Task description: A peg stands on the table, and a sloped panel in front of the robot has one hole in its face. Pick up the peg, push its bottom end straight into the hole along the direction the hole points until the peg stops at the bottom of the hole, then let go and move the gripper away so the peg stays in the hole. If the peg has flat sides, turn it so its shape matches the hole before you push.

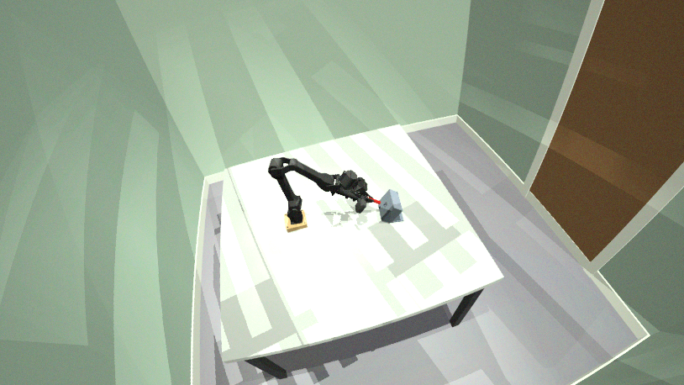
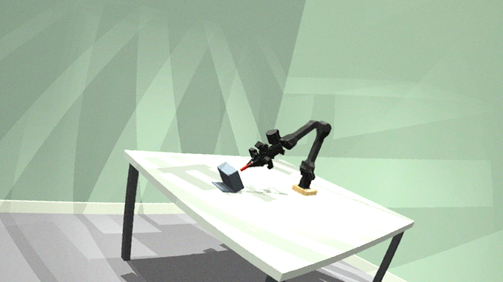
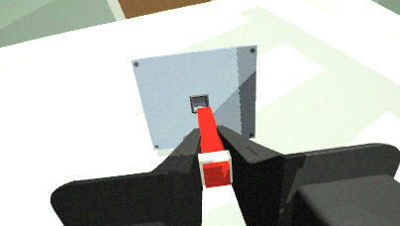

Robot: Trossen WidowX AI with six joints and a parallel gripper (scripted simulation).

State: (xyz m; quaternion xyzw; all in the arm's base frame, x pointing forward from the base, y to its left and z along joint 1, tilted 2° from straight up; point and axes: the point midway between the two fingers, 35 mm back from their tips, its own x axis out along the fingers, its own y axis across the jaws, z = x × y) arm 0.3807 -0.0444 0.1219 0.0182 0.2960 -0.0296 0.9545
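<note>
My gripper (image 1: 367,197) (image 2: 251,163) (image 3: 208,133) is shut on the red peg (image 1: 376,201) (image 2: 245,166) (image 3: 207,119). The peg is square, with a white rim around its near end, and slants down toward the panel. The blue-grey sloped panel (image 1: 393,203) (image 2: 229,176) (image 3: 168,94) stands in front of the arm. Its square hole (image 3: 199,102) shows in the wrist view. There the peg's far end overlaps the hole's lower right edge. In the exterior view a small gap shows between the peg's tip and the panel. The peg's sides look roughly in line with the hole's.
The white table (image 1: 329,287) (image 2: 320,228) carries the arm's tan base block (image 1: 296,222) (image 2: 304,190) and the panel. The panel's flat foot (image 2: 220,187) lies behind its face. Dark screw heads mark the panel's corners.
</note>
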